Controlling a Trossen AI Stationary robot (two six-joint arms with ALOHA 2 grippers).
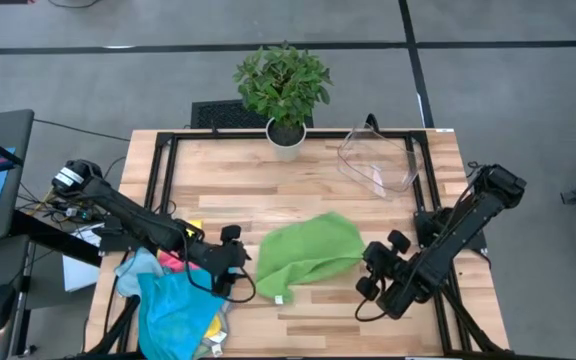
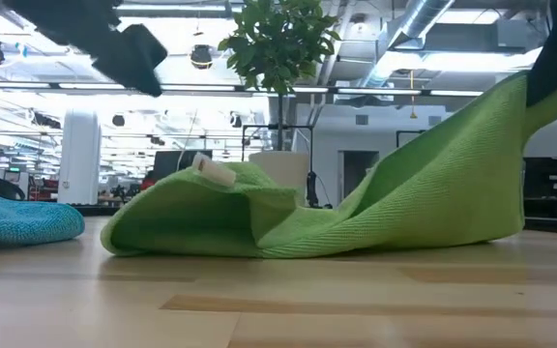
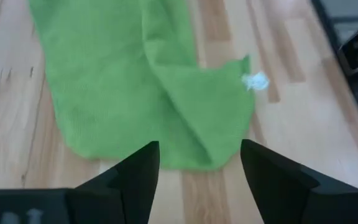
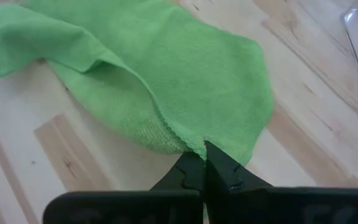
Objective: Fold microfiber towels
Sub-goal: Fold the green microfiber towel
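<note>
Folding has barely begun: the bright green microfiber towel lies rumpled mid-desk, its edge pinched in the closed right hand; the left hand hovers open beside it, other coloured towels heaped unfolded

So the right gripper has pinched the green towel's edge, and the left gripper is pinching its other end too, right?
Only half right. The right gripper is shut on the green towel, but the left gripper is open with nothing between its fingers, just short of the towel; the left wrist view shows it.
</note>
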